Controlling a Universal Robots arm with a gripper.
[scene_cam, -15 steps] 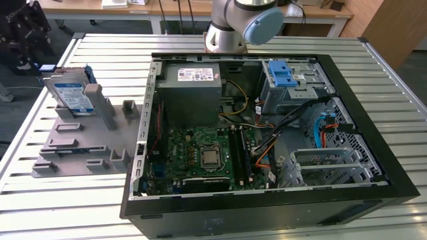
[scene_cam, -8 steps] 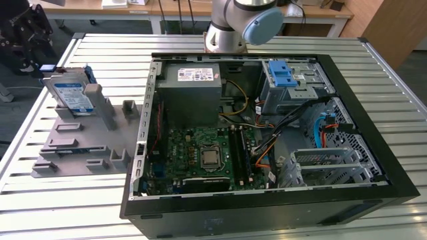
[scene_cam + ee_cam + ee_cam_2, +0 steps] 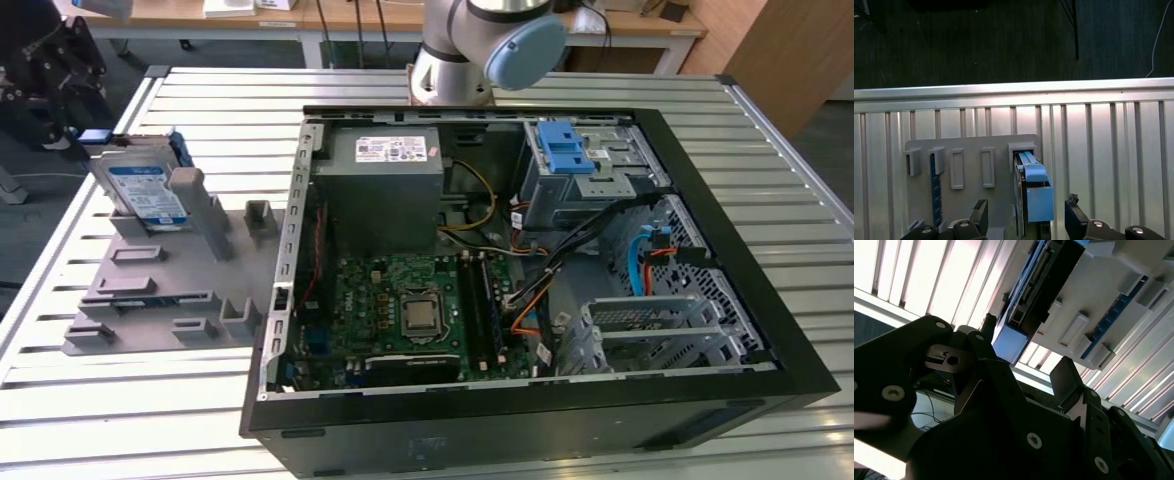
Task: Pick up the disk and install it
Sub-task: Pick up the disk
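The disk [image 3: 144,190] stands on edge in a grey slotted holder [image 3: 174,290] on the exterior view's left; it is silver with a white-and-blue label and a blue frame. In the first wrist view the disk [image 3: 1034,195] shows its blue-framed top edge. My gripper [image 3: 1026,217] is open above it, with one black finger [image 3: 979,215] on each side and a gap between each finger and the frame. In the second wrist view the gripper [image 3: 1024,347] hangs over the blue end of the disk [image 3: 1010,342].
An open computer case [image 3: 534,250] lies on the slatted metal table [image 3: 747,130], with a grey power-supply box [image 3: 387,190], a motherboard and a blue bracket [image 3: 567,150] in its drive bay. The arm's base [image 3: 461,60] stands behind the case. The table's edge [image 3: 1014,90] runs beyond the holder.
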